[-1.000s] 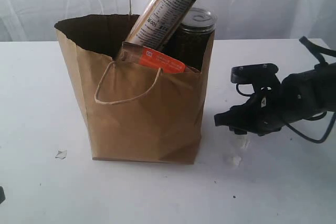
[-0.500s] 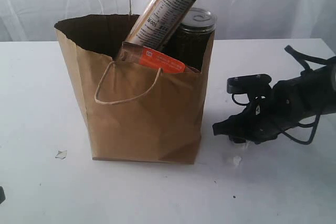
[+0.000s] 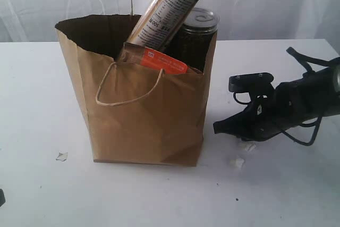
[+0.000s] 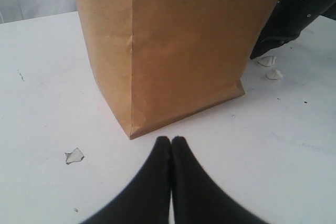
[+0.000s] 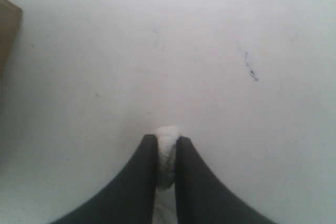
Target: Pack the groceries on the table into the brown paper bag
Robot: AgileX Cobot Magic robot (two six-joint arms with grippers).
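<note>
right arm (image 3: 305, 97) lies low and almost flat over the table (image 3: 42, 110), reaching in from the right side toward the brown paper bag (image 3: 149, 115), tip near its lower side but not touching. right gripper (image 5: 167, 137) is pinched nearly closed on a small white crumb (image 5: 167, 153) wedged between the fingers. left gripper (image 4: 171, 141) sits well above the table, looking down at the bag's bottom corner, fingertips pressed together, holding nothing. bag stands upright with the pasta packet (image 3: 164, 14), dark can (image 3: 197, 35) and orange pouch (image 3: 162, 60) poking out the top.
</note>
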